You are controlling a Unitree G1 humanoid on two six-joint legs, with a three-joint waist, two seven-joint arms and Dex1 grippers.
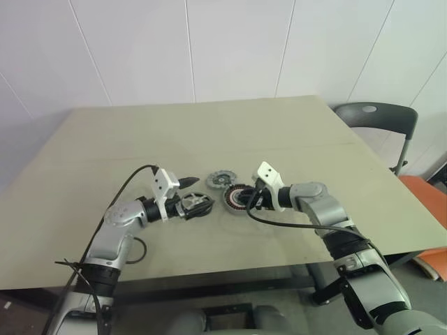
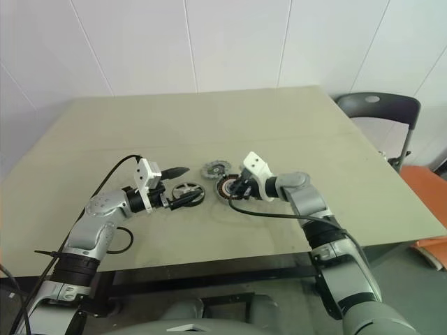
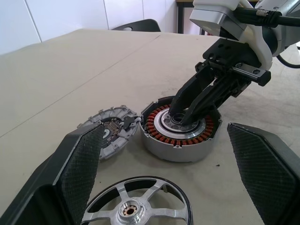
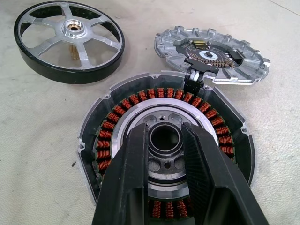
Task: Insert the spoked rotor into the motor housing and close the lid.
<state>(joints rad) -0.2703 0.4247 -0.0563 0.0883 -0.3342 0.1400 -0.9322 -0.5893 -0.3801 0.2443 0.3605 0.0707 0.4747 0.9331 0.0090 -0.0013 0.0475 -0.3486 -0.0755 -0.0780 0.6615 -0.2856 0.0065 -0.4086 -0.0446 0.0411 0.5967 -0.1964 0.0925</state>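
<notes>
The right gripper points into the motor housing, fingers slightly apart beside its central hole, clamped on nothing. The left gripper gapes wide around the spoked rotor, not touching. All sit nearer the tabletop's front edge, with open room behind. The ribbed grey lid touches the housing's copper-wound rim.

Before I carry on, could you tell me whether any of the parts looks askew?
Yes: the lid lies tilted, one edge propped on the motor housing rim instead of flat on the table.
</notes>
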